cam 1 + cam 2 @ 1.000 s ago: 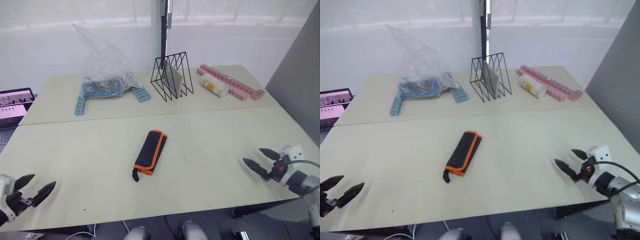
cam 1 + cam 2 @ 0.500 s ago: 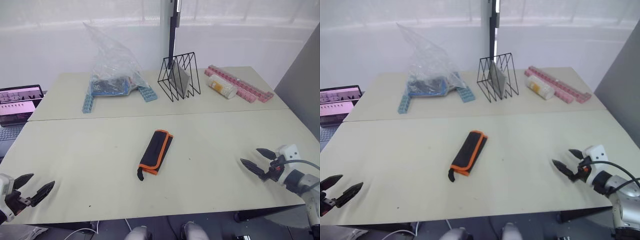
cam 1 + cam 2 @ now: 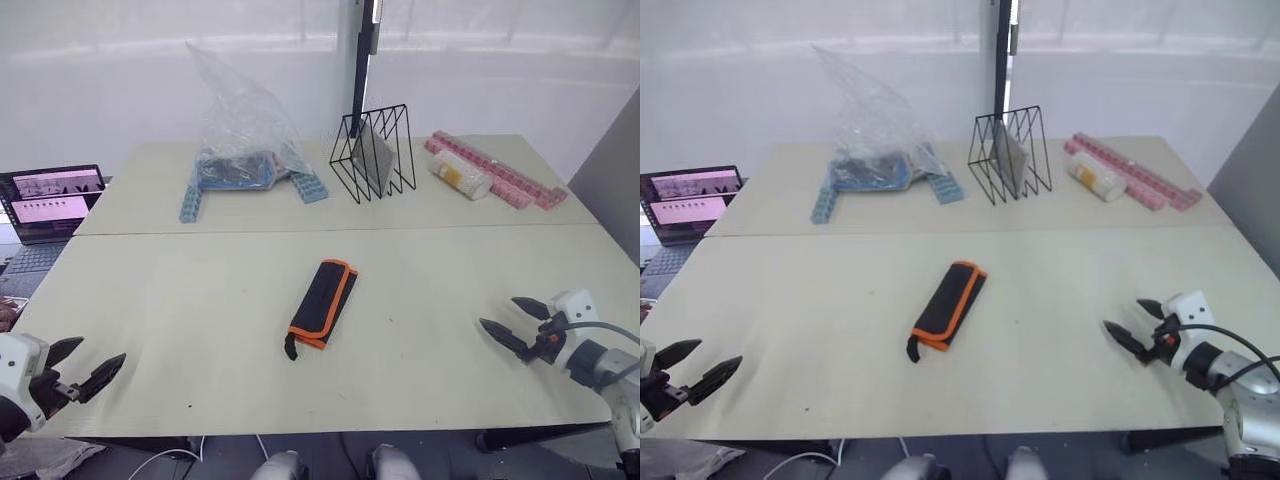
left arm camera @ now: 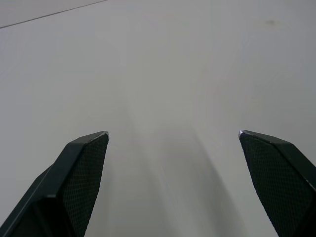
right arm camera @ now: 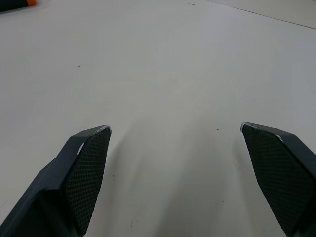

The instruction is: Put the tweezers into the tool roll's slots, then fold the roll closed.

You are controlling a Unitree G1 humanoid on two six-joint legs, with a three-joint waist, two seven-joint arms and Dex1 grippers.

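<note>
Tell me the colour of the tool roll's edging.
Orange piping on the black tool roll, clearest in the left eye view.

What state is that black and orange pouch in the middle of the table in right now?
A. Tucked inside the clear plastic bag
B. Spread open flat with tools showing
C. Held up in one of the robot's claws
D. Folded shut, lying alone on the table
D: the tool roll lies folded shut on the table, with the left gripper and the right gripper both open and well away from it.

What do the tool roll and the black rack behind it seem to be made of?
The tool roll looks like matte black woven fabric with orange piping along its edges and a soft folded shape. The rack looks like thin black-coated metal wire, judging by its open triangular outlines; the coating type is unclear.
</note>
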